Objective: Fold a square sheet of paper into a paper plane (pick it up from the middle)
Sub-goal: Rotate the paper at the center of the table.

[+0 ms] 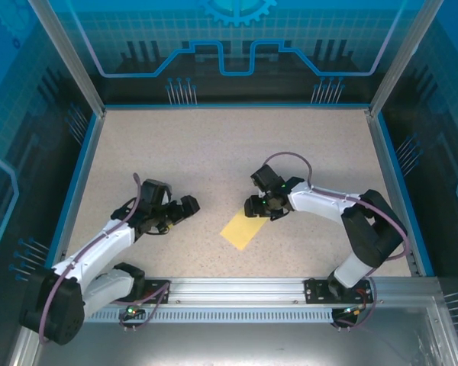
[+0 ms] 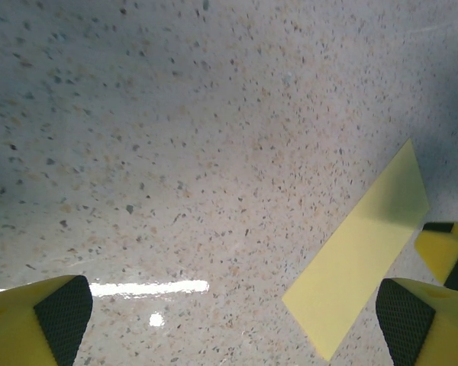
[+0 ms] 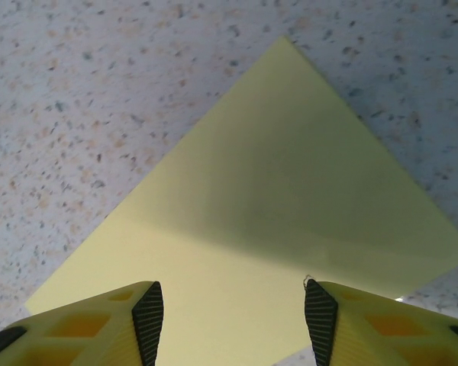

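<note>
The square sheet of paper (image 1: 243, 229) lies flat on the speckled table (image 1: 214, 145), close to the near edge and about midway along it, a touch toward the right side. From above it reads as a yellow oblong set on a slant, running from near-left to far-right. The right gripper (image 1: 255, 207) sits just past the paper's far end, its arm reaching in from the near right corner with the elbow bent. In the right wrist view its 2 fingers (image 3: 149, 324) stand apart with a clear gap, clamped on nothing. The yellow sheet spreads under and beyond them with 1 corner pointing away and a soft band of shadow across its middle. Whether the pads touch the sheet I cannot tell. The left gripper (image 1: 185, 207) is off to the left of the paper, about as far from the near edge as the right gripper is, and apart from the sheet. In the left wrist view its 2 fingers (image 2: 61, 316) sit at the bottom corners of the picture, spread wide with bare table between them. There the paper shows as a slanted strip on the right, its near end just beside the right-hand pad, and a bright streak of reflected light lies on the table near the left-hand pad. Both arms rise from a metal rail (image 1: 244, 288) running along the near edge
</note>
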Controlling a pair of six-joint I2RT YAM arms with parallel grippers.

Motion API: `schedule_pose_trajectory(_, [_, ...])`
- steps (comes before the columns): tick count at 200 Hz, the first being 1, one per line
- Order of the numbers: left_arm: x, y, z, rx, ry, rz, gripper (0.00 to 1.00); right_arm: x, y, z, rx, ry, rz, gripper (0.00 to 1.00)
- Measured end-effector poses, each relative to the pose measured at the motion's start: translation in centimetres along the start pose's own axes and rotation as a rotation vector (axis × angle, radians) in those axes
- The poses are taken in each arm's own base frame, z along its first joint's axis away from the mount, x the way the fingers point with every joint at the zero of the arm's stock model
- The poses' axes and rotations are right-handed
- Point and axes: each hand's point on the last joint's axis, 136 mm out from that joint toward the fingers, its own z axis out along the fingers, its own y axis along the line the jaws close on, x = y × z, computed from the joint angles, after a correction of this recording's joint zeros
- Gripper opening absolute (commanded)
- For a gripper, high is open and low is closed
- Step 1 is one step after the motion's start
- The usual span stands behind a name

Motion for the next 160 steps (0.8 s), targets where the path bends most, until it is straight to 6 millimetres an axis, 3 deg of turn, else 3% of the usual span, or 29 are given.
schedule_pose_trajectory(49, [2.3,-1.4,1.7,0.024,0.086,0.061,0.99,-0.5,0.0,2.5,0.031,0.056,0.026,0.53])
schedule_pose_trajectory(133, [4.8,-4.4,3.4,0.129,0.177,0.07,0.98,-4.2,4.3,4.3,-0.101,0.036,-0.008,0.49])
schedule_pose_trajectory(160, [6.1,-4.6,3.8,0.136,0.209,0.067,0.96,-4.3,4.6,4.3,-0.112,0.034,-0.019,0.49])
